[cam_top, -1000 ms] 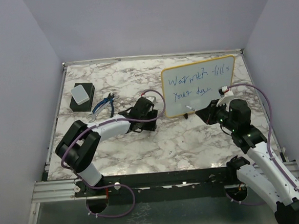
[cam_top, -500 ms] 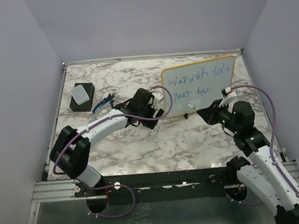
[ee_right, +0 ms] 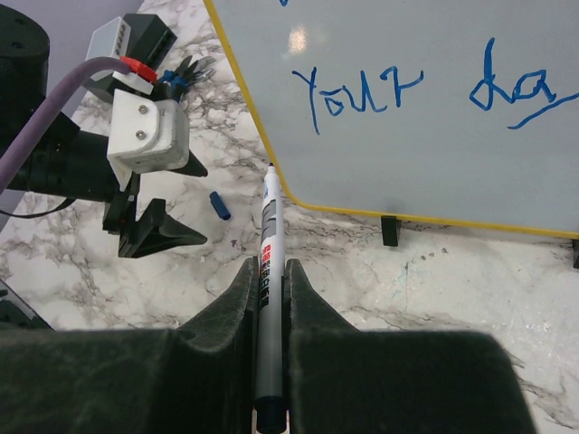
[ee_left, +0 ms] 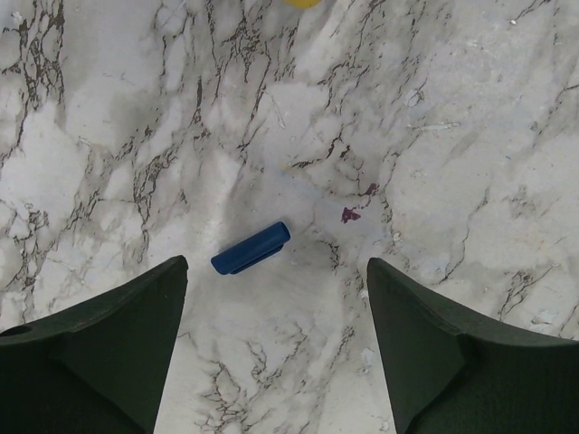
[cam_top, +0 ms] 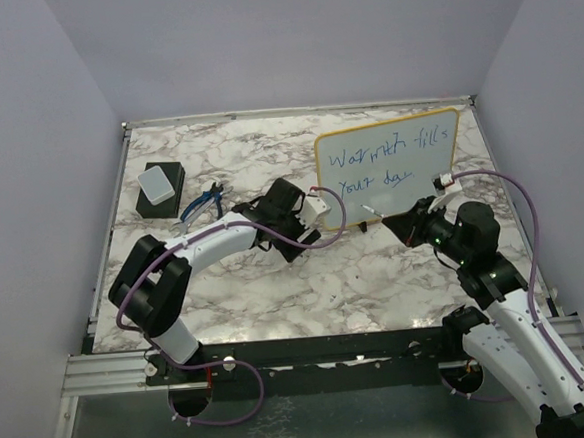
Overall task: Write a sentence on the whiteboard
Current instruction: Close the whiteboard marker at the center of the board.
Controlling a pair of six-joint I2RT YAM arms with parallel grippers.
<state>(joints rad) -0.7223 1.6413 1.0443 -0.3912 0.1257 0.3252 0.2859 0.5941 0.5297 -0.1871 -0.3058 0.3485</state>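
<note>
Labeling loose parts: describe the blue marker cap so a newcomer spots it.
Find the yellow-framed whiteboard on the marble table. Off its near left corner, the open left gripper hovers; the blue marker cap lies flat below it. It's a stubby tube, unlike the blue-handled pliers further left.

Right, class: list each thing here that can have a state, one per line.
whiteboard: standing on its feet, written on.
sentence: blue, two lines.
right gripper: shut on marker.
marker: uncapped.
cap: off, lying on the table.
left gripper: open, empty, above the cap.
</note>
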